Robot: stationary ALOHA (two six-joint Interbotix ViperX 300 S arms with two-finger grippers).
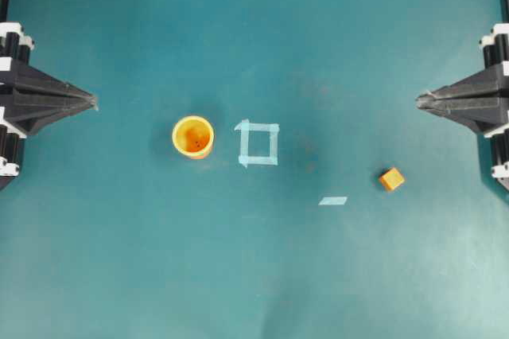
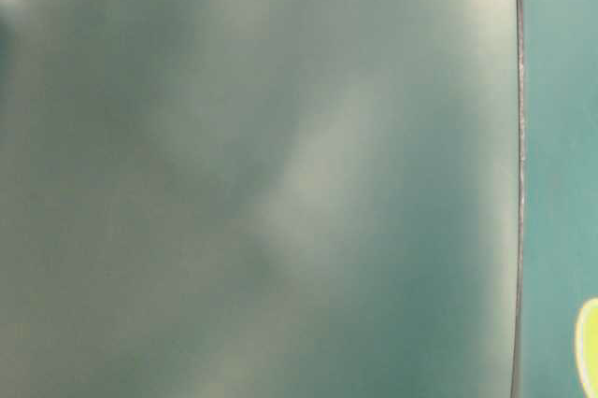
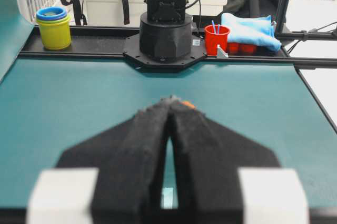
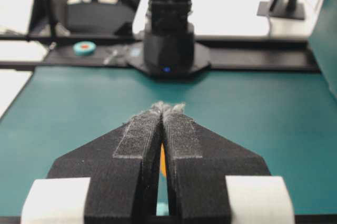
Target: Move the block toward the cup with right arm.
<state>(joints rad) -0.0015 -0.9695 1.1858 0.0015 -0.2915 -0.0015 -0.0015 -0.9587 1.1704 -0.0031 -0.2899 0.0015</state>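
Observation:
The small orange-tan block (image 1: 391, 179) lies on the teal table at the right, below and slightly left of my right gripper (image 1: 419, 100). That gripper is shut and empty at the right edge, its tips (image 4: 167, 109) pressed together. The yellow-orange cup (image 1: 193, 137) stands upright left of centre, far from the block. My left gripper (image 1: 94, 103) is also shut with nothing in it at the left edge, tips (image 3: 171, 100) together. An orange sliver (image 3: 188, 104) peeks past its tip.
A pale-blue tape square (image 1: 258, 143) lies right of the cup and a tape strip (image 1: 333, 200) left of the block. The opposite arm bases (image 3: 166, 29) (image 4: 169, 34) stand at the table's ends. The table-level view is a blur.

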